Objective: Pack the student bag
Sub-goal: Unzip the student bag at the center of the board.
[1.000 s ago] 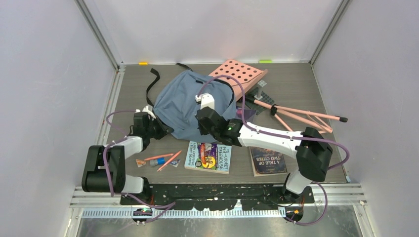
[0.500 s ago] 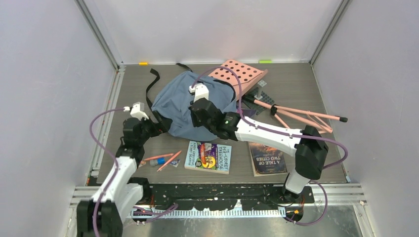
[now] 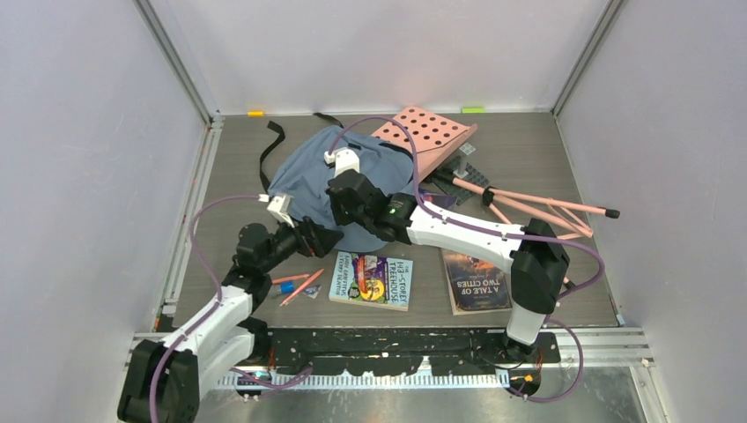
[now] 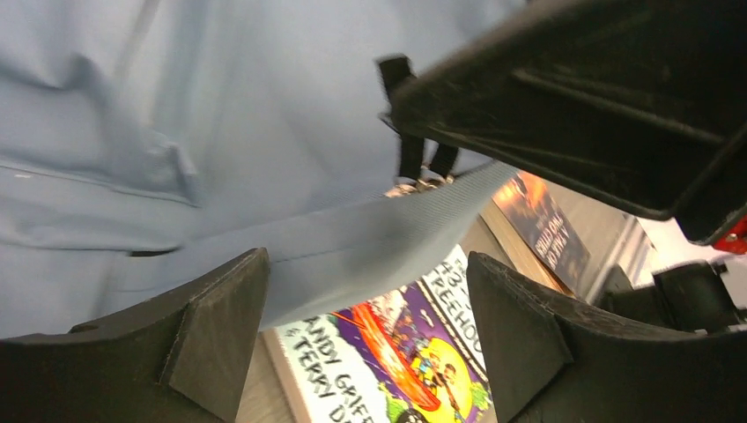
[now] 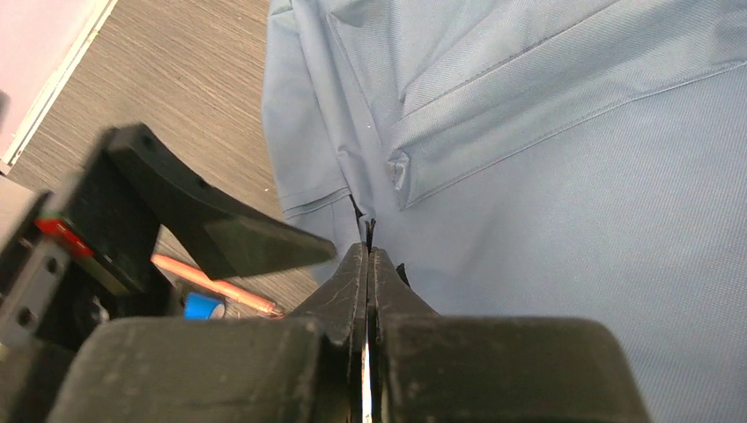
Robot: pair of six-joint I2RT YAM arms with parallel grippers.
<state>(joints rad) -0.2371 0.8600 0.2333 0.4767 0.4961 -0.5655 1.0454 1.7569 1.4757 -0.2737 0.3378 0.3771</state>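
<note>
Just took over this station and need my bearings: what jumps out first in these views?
The blue student bag slumped mid-table, with both arms crowded at its near edge: the right claw pinched shut on its black zipper seam, the left claw open around a fabric flap. Two books lie unpacked near the bases, and a pink perforated board sits beyond the bag.

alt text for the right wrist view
The right gripper, pressed shut, pinches a dark tab on the blue student bag. At left, a black part of the left arm hangs over an orange pencil on the table.
</note>
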